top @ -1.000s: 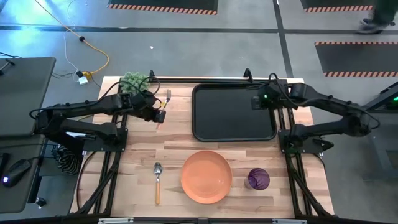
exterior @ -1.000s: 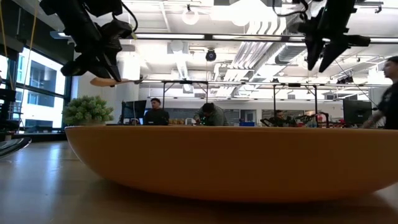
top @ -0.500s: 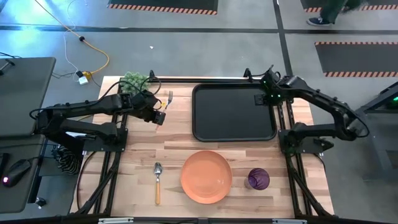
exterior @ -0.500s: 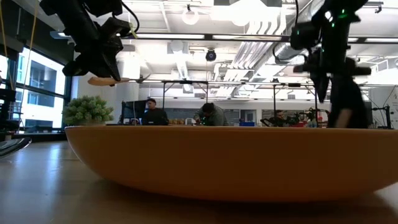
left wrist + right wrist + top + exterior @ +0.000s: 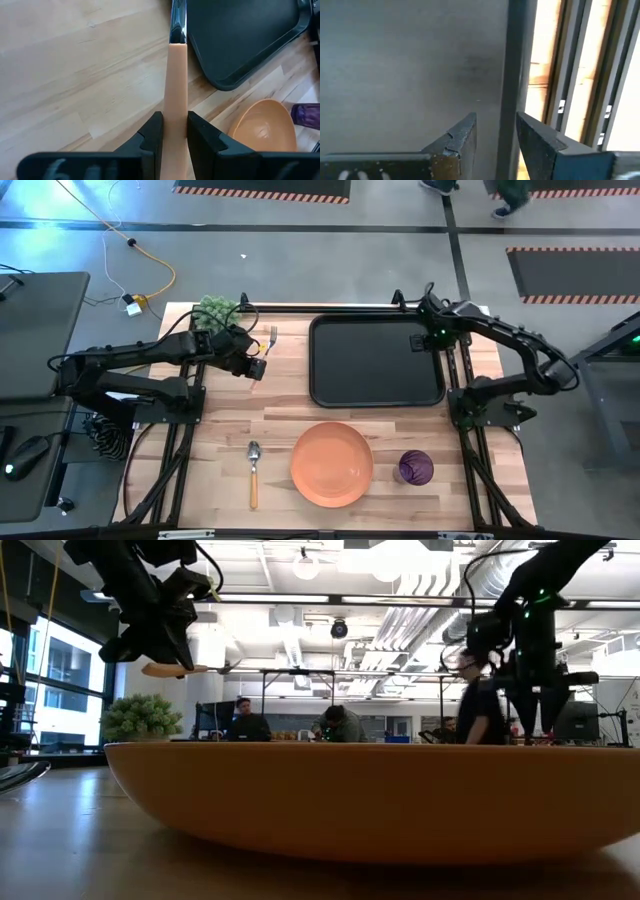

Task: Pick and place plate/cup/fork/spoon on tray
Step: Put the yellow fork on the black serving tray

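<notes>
My left gripper [image 5: 256, 368] is shut on the fork [image 5: 268, 340], high above the table's far left part, left of the black tray [image 5: 312, 360]. The fork's tines point toward the far edge. The orange plate [image 5: 332, 464], the purple cup [image 5: 415, 468] and the spoon [image 5: 253, 470] rest on the table near its near edge. The plate [image 5: 370, 800] fills the low view. My right gripper [image 5: 434, 346] is empty, its fingers a little apart [image 5: 496, 132]. It points down by the tray's far right corner. My left gripper [image 5: 175, 130] pinches the fork's wooden handle [image 5: 176, 100] between its two fingers. The handle runs forward out of the fingers, with the metal part beyond. The fork [image 5: 170, 669] sits about level, lifted clear of the table.
A small green plant [image 5: 215, 310] stands at the table's far left corner. A black rail [image 5: 330, 308] runs along the far edge behind the tray. Bare wood lies between the tray and the plate. People show in the room beyond.
My right gripper has gone from over the tray's far right part toward the table's right edge and has come down. The fork hangs where it was.
</notes>
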